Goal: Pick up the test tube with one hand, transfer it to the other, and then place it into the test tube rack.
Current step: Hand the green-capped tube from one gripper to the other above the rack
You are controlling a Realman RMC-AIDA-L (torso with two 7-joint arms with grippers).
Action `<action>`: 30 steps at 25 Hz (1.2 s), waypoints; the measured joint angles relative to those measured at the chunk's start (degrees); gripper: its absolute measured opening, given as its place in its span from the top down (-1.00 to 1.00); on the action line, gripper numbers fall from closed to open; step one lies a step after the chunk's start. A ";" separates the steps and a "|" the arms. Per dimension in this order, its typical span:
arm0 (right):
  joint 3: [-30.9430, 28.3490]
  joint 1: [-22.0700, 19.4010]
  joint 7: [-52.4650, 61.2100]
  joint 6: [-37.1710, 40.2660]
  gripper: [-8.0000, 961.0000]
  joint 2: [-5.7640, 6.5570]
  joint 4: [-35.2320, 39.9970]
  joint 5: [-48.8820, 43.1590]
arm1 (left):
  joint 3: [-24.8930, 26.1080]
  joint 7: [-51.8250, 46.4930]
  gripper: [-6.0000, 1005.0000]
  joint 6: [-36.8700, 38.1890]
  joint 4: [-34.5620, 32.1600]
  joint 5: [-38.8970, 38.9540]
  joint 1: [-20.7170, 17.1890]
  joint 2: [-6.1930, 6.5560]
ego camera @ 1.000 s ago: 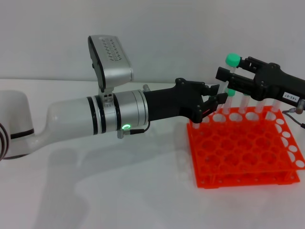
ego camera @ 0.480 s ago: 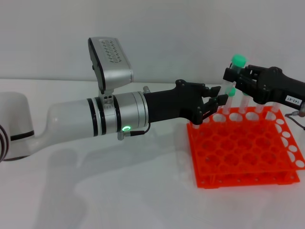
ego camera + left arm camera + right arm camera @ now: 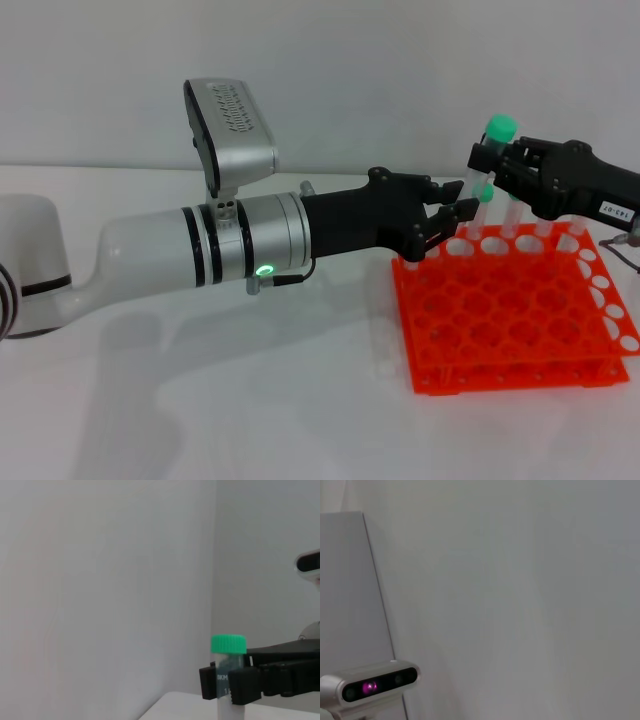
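My right gripper, all black with a white label, is shut on the test tube. It holds the tube upright, green cap on top, over the back left corner of the orange test tube rack. The left wrist view shows the tube held in that gripper. My left gripper, on the white and silver arm, is nearly closed. It still grips the lower part of the tube, over the rack's back left edge.
Several clear tubes stand in the rack's back row, one with a green cap below the held tube. The rack rests on a white table. The right wrist view shows only a wall and the left arm's camera.
Over the last second my right gripper closed on the tube, tipping its top slightly right. It has only just closed. The left arm has not moved.
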State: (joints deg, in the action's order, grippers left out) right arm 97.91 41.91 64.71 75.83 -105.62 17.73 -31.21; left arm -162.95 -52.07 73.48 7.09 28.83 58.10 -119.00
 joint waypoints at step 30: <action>-0.07 -0.54 -0.23 0.24 0.58 -0.49 0.15 0.41 | 0.00 5.02 -0.16 -2.57 -3.15 3.05 -1.74 -0.28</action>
State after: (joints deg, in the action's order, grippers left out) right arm 97.83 41.37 64.48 76.07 -106.11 17.88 -30.80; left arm -162.95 -47.05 70.92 3.94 31.88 56.36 -119.28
